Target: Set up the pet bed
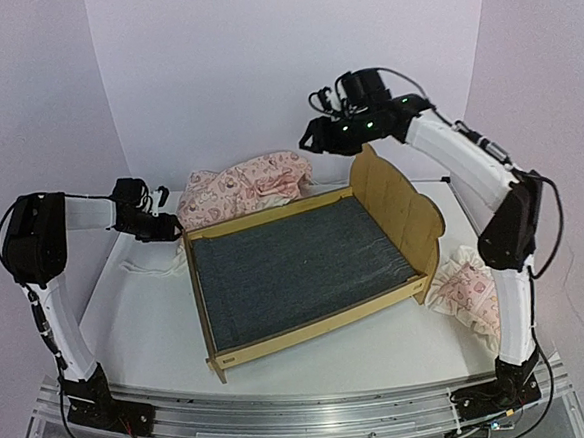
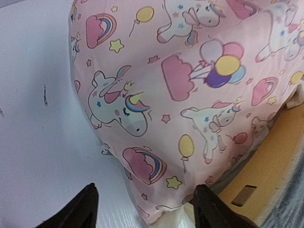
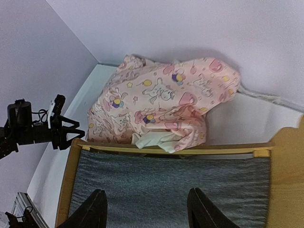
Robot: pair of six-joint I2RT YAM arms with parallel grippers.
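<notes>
The left fingers (image 2: 80,211) are spread open, with the unicorn-print quilt (image 2: 190,95) bunched just ahead, perhaps brushing 1 of them. The right fingers (image 3: 92,211) are spread open and empty above the pet bed (image 1: 296,269). It stands mid-way across the counter (image 1: 139,320), the quilt heaped behind it.

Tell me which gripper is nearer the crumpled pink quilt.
Left. The left gripper sits at the edge of the pink quilt; the right gripper hovers above the pet bed, clear of the quilt.
</notes>
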